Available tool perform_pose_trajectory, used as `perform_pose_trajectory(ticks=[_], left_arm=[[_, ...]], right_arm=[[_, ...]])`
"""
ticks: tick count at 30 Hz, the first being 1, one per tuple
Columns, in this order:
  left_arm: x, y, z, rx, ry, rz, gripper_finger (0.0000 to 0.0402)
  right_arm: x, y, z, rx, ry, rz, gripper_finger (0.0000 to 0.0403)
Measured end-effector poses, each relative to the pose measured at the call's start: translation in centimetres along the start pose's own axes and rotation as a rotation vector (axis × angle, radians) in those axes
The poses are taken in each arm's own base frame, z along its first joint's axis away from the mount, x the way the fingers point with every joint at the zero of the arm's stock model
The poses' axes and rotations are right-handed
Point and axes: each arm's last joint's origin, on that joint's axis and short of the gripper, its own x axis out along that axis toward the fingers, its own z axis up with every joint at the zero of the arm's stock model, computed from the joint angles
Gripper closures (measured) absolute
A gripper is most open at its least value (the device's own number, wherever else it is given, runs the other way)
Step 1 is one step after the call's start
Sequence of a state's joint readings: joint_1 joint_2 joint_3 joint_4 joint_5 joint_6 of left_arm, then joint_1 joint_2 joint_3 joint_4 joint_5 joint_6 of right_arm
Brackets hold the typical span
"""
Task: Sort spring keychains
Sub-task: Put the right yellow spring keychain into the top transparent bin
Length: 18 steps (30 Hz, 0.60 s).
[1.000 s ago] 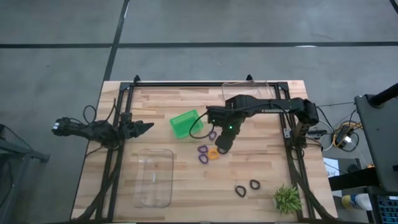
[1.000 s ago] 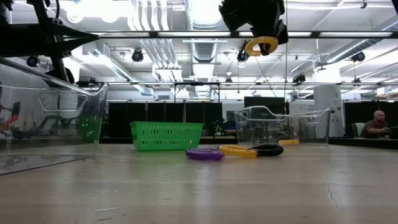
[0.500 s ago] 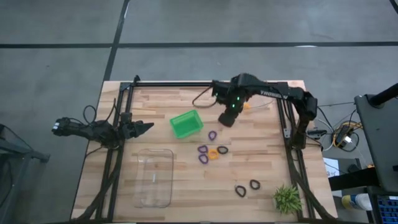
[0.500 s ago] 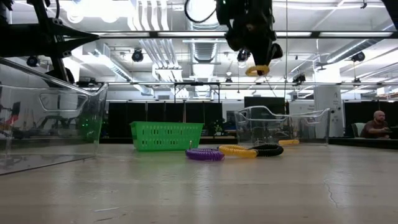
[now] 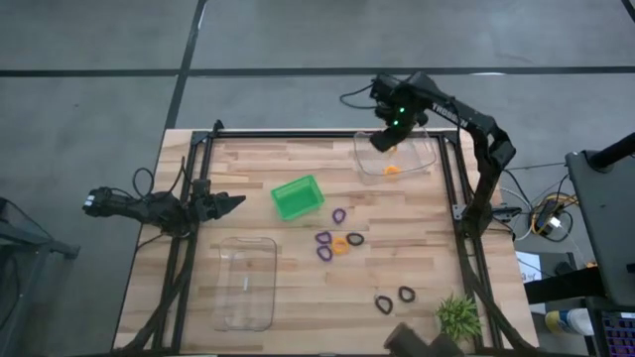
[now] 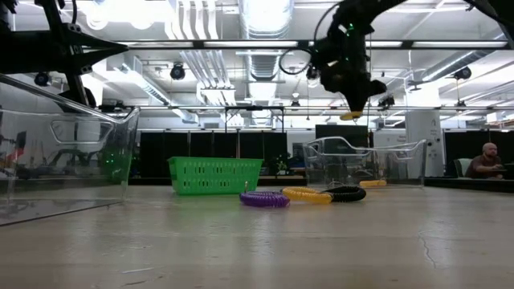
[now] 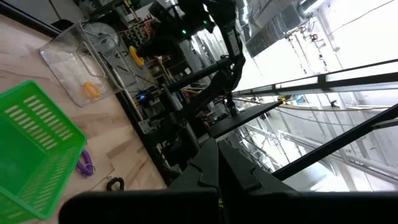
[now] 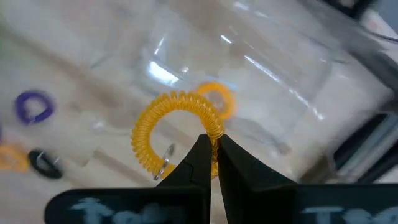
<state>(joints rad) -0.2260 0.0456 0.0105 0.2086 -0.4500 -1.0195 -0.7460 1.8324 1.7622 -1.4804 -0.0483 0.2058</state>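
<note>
Your right gripper (image 8: 209,151) is pinching an orange spring keychain (image 8: 177,134) and hanging over the clear bin (image 5: 395,152) at the far right. Another orange loop (image 5: 392,170) is lying inside. Be lowering before releasing. Your left gripper (image 5: 236,199) is waiting clenched, empty.

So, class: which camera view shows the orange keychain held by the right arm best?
The right wrist view: the held orange keychain shows large and clear, pinched in the shut jaws above the clear bin. The high view shows a speck, the low view a sliver, the left wrist view a distant dot.
</note>
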Motion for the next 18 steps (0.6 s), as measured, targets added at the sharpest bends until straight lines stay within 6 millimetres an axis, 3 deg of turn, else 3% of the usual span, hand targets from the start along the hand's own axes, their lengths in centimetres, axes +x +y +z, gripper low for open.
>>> perform_pose_trajectory(ticks=[11, 18], left_arm=[[0.0, 0.0, 0.0, 0.002, 0.0, 0.0, 0.0402], [0.0, 0.0, 0.0, 0.003, 0.0, 0.0, 0.0402]], right_arm=[[0.5, -1.1, 0.6, 0.033, -0.03, 0.008, 0.0394], [3.9, -1.3, 0.3, 0.046, 0.023, -0.002, 0.0394]])
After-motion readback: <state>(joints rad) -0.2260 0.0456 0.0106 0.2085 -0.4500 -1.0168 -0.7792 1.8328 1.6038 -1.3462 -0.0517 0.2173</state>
